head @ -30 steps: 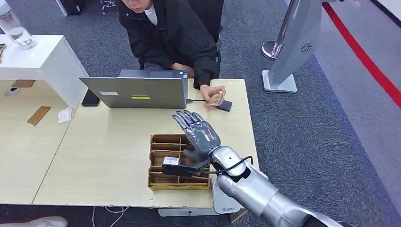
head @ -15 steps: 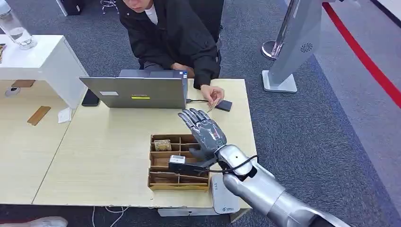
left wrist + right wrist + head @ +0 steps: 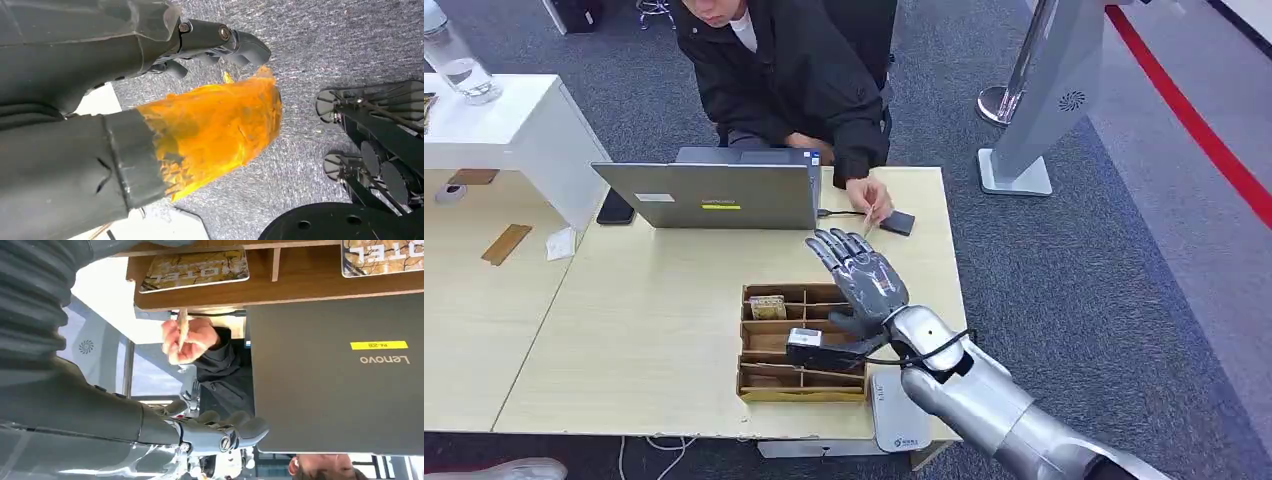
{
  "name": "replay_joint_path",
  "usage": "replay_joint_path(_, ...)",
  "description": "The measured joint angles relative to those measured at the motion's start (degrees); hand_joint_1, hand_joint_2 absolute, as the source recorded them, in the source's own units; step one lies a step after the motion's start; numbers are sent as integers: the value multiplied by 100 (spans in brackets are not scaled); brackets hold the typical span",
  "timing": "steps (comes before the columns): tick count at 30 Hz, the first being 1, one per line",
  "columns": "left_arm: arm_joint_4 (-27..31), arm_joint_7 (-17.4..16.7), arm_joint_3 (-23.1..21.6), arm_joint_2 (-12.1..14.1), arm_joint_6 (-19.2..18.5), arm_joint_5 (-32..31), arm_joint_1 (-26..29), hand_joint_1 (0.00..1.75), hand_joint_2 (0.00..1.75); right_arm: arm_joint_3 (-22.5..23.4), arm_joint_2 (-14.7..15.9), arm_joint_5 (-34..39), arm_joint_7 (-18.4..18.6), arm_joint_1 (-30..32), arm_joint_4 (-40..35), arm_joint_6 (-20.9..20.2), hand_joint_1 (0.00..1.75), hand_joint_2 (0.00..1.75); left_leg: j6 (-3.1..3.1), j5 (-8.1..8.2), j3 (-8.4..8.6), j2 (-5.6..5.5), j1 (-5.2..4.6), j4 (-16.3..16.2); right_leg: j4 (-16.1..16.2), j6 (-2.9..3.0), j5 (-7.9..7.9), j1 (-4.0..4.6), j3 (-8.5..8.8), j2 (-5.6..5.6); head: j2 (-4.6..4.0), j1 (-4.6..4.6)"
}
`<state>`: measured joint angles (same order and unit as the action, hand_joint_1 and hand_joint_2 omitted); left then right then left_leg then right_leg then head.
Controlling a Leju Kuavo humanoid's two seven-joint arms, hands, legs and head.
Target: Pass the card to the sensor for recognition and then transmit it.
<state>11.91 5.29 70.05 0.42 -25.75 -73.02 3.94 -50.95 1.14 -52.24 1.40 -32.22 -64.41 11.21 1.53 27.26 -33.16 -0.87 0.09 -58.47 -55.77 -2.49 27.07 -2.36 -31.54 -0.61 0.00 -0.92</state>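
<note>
A person's hand holds a patterned card on edge, right beside the small dark sensor at the table's far right. The right wrist view shows that card pinched in the person's fingers. My right hand hovers over the wooden divided tray, fingers spread and pointing toward the person, holding nothing. Two more cards lie in far tray compartments. My left hand, its thumb wrapped in orange, hangs over grey carpet with nothing in it.
A grey laptop stands open at the table's far edge, cabled to the sensor. A black phone lies left of it. A white device sits at the near edge under my right forearm. The person sits behind the table.
The person turned the card from flat to on edge and brought it down by the sensor. My right hand drifted slightly right and toward the person, still spread.
</note>
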Motion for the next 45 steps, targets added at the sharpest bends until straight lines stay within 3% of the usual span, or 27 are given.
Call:
replay_joint_path(33, 2, 0, 0, 0, 0, 0, 0, 0, 0, 0, 17, 0, 0, 3, -2, 0, 7, 175, 0, 0, 0, 0, 0, 0, 0, 0, 0, 0, 0, 0, 0, 0)
replay_joint_path(34, 2, 0, 0, 0, 0, 0, 0, 0, 0, 0, 17, -2, 0, 3, -2, 0, 112, 175, 0, 0, 0, 0, 0, 0, 0, 0, 0, 0, 0, 0, 0, 0)
replay_joint_path(40, 81, 9, 68, -39, -140, 48, 41, 0, 0, -4, 103, 142, -11, 47, -90, -184, 119, 175, 0, 0, -1, -1, 0, 0, 0, 0, 0, 0, 0, -1, 0, 0)
replay_joint_path(42, 118, 13, 116, -59, -164, 52, 80, 0, 0, -4, 151, 170, -11, 68, -111, -195, 133, 175, 0, 0, -1, 2, -1, 0, 0, 0, 0, 0, -1, 2, 0, 0)
replay_joint_path(45, 157, 13, 146, -81, -168, 52, 97, 0, 0, -4, 190, 177, -15, 82, -149, -201, 133, 175, 0, 0, -1, 0, -1, 0, 1, 0, 0, 0, -1, 0, 0, 2)
